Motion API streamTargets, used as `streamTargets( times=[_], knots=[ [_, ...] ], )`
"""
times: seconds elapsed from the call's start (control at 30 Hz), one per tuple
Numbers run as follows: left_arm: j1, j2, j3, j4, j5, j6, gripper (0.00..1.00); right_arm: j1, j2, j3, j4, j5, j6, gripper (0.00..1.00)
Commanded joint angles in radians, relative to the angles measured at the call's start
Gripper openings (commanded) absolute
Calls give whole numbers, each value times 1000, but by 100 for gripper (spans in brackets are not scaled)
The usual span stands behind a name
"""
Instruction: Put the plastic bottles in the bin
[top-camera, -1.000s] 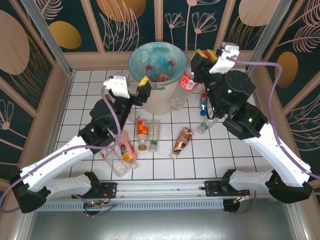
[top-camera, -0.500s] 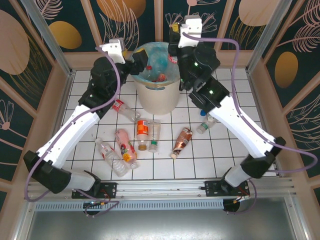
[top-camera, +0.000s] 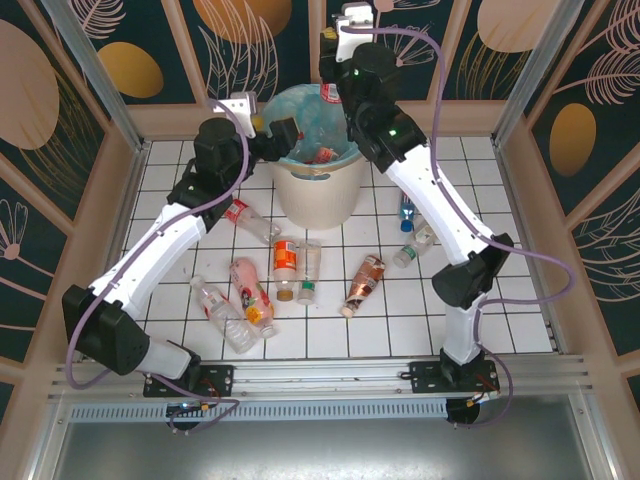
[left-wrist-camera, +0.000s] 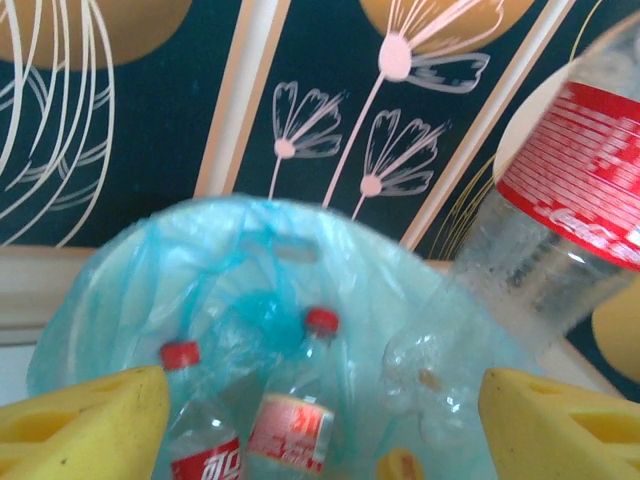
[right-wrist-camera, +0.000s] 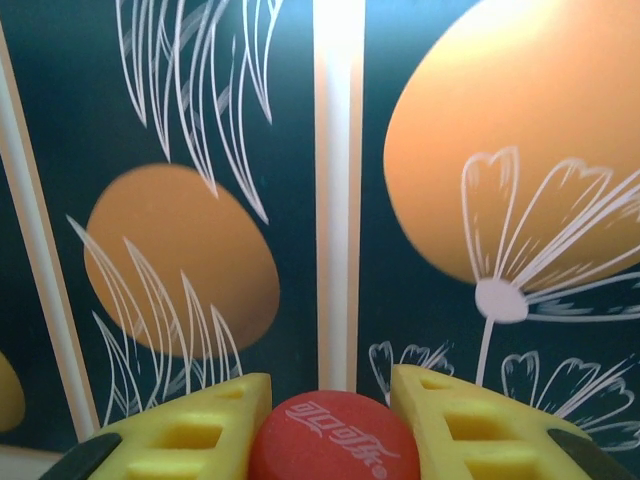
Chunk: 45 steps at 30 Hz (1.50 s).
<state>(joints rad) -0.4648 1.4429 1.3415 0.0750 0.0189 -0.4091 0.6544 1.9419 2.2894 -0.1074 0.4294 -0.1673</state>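
Currently I count roughly eight plastic bottles (top-camera: 285, 262) lying on the desk (top-camera: 500, 300) mid-frame. At least two red-capped ones sit inside the bin (top-camera: 315, 200) at top centre. One more hangs from the right tool (right-wrist-camera: 330, 395), which is clamped narrow on its red cap (right-wrist-camera: 335, 445). Right arm is stretched tall, tool above the bin's far rim. Left arm reaches up-frame; left tool (left-wrist-camera: 325, 390) gapes wide over the bin's left rim, nothing between its fingers.

White tiled floor (top-camera: 400, 320); dark floral wall panels (top-camera: 270, 50); metal rail (top-camera: 320, 375) along near edge.
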Motion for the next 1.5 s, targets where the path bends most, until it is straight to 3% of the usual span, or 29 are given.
streamTargets(
  times=[0.0,0.47,0.63,1.27,1.47],
  knots=[
    [0,-48,-38,72,8,58,81,-30,36,36,-46,-119,62,13],
    [1,-50,-23,32,0,103,82,-36,74,-88,-92,-239,125,14],
    [0,-29,-20,25,6,95,82,-37,35,-221,-22,-260,148,14],
    [1,-42,-45,37,-6,113,82,-54,22,-288,31,-344,206,17],
    [0,-43,-42,31,-8,129,82,-60,-23,-374,147,-351,216,17]
  ],
)
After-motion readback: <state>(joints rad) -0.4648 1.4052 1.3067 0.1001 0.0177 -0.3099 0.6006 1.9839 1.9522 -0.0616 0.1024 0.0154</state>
